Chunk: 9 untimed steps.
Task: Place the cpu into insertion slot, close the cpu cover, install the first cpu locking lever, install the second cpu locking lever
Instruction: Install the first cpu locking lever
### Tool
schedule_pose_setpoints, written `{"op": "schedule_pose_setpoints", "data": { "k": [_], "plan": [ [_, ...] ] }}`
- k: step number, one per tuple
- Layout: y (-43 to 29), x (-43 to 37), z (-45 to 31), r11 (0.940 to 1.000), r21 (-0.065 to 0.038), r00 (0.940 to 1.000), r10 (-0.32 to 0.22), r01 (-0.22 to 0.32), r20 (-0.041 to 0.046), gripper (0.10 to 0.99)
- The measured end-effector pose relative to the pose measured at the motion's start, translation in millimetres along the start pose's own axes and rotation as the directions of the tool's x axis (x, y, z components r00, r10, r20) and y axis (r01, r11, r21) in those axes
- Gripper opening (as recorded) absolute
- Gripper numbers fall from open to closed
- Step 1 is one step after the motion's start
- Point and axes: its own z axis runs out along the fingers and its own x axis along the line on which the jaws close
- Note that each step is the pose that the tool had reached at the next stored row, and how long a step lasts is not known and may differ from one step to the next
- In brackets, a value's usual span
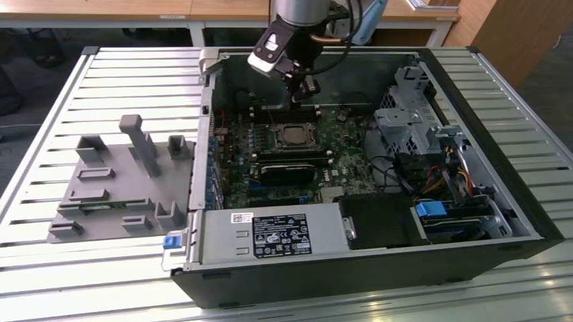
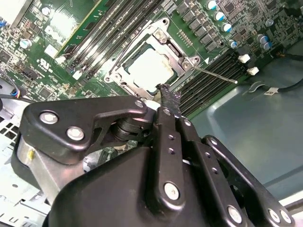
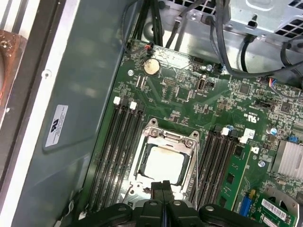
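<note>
The cpu point(image 3: 163, 165), a square chip with a pale metal top, lies in the insertion slot point(image 2: 118, 75) on the green board inside the open case. The cpu cover point(image 3: 168, 138), a silver frame with a square window, lies flat around it. One thin locking lever point(image 2: 215, 75) sticks out sideways over the memory slots. My gripper point(image 3: 163, 189) is shut with nothing in it, its fingertips point(image 2: 168, 97) just at the socket's edge. In the exterior view the gripper point(image 1: 302, 100) hangs above the far side of the cpu point(image 1: 291, 137).
Long black memory slots point(image 3: 118, 146) flank the socket on both sides. A black module point(image 1: 286, 173) sits just in front of it, with the power supply box point(image 1: 268, 235) nearer still. The drive cage point(image 1: 412, 127) and cables are at the exterior view's right, a grey fixture point(image 1: 117, 181) at its left.
</note>
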Motion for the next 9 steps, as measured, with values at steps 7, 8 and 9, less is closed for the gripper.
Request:
{"op": "schedule_pose_setpoints", "data": {
  "k": [7,8,9],
  "plan": [
    [0.3,1.0,0.1,0.9993,0.000,0.9993,-0.036,0.036,-0.0008,0.106],
    [0.3,1.3,0.1,0.9990,0.001,0.9990,-0.045,0.045,-0.0009,0.106],
    [0.4,1.5,0.0,0.9986,0.001,0.9986,-0.054,0.054,-0.0010,0.106]
  ]
}}
